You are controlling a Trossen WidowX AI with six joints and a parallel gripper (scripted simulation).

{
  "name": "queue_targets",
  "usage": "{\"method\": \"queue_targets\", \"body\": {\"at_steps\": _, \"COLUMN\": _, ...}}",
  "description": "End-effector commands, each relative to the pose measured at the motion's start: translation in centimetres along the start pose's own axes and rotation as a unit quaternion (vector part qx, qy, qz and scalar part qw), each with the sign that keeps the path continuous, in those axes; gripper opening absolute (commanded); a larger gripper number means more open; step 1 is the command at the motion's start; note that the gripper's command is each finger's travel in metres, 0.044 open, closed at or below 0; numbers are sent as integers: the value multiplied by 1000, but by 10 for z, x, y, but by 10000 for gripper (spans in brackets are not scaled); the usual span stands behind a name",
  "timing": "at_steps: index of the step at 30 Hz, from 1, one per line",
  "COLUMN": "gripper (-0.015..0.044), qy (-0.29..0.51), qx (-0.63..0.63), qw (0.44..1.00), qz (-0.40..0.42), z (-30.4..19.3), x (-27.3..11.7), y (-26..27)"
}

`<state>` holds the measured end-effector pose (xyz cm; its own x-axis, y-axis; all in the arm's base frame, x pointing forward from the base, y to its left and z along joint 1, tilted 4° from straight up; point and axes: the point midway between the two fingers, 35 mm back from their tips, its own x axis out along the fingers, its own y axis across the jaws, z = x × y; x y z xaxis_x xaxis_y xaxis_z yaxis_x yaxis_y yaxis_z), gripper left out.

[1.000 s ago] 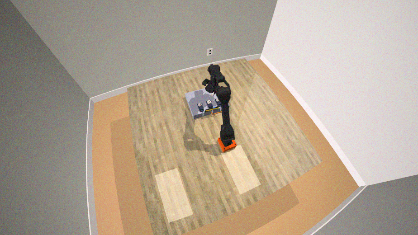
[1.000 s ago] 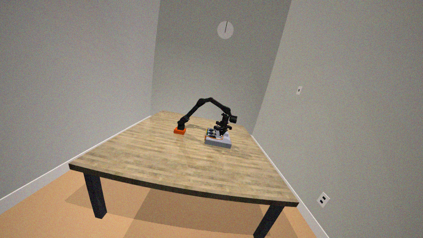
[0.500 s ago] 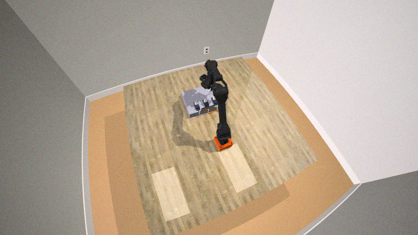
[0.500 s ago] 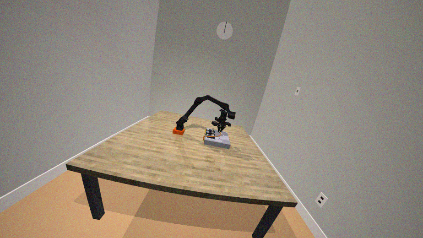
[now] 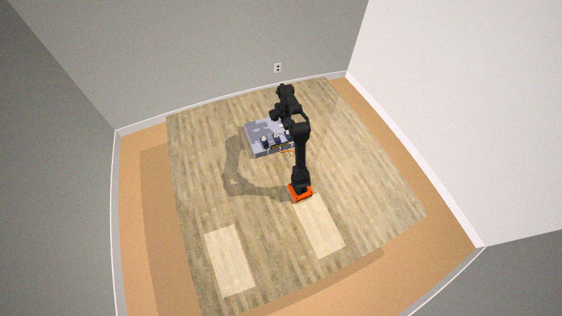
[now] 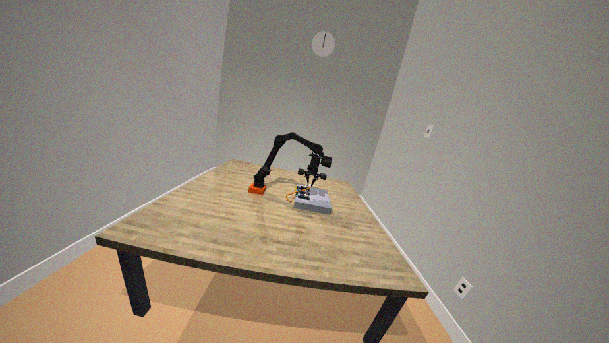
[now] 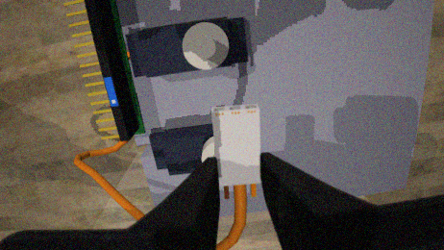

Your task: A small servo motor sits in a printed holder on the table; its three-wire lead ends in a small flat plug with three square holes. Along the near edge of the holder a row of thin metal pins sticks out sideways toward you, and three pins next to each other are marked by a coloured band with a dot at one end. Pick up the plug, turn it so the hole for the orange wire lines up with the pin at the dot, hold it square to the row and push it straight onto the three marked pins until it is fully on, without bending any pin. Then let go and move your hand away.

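Note:
My gripper (image 7: pixel 238 163) (image 6: pixel 310 185) is shut on the white plug, above the grey holder (image 7: pixel 375 62) (image 6: pixel 313 206) (image 5: pixel 264 152). In the wrist view the plug (image 7: pixel 237 144) has its open end toward the top, with the orange wire right and the brown one left. It partly covers a dark servo (image 7: pixel 180 141). The yellow pins (image 7: pixel 89 85) stick out leftward, roughly square to the plug's direction. A blue band (image 7: pixel 110 87) marks some, with a white dot (image 7: pixel 113 101) at its lower end. The orange lead (image 7: pixel 106 185) loops beyond the row's lower end. The holes' insides are unclear.
Another dark servo (image 7: pixel 160 53) with a round white horn (image 7: pixel 206 45) stands between the upper pin row and the holder's middle. Three servos stand near the pin edge in the top view. The wooden table (image 5: pixel 196 177) (image 6: pixel 255 230) surrounds the holder.

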<state>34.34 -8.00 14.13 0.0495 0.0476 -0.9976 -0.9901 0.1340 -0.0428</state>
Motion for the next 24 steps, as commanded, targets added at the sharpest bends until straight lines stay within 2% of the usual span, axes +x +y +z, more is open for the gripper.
{"method": "queue_targets", "body": {"at_steps": 1, "gripper": 0, "qy": -3, "qx": 68, "qw": 998, "qz": 0, "z": 3, "x": -1, "y": 13}}
{"method": "queue_targets", "body": {"at_steps": 12, "gripper": 0, "qy": -2, "qx": 254, "qw": 967, "qz": 2, "z": 9, "x": -3, "y": 52}}
{"method": "queue_targets", "body": {"at_steps": 24, "gripper": 0, "qy": -1, "qx": 447, "qw": 895, "qz": 5, "z": 15, "x": 2, "y": 95}}
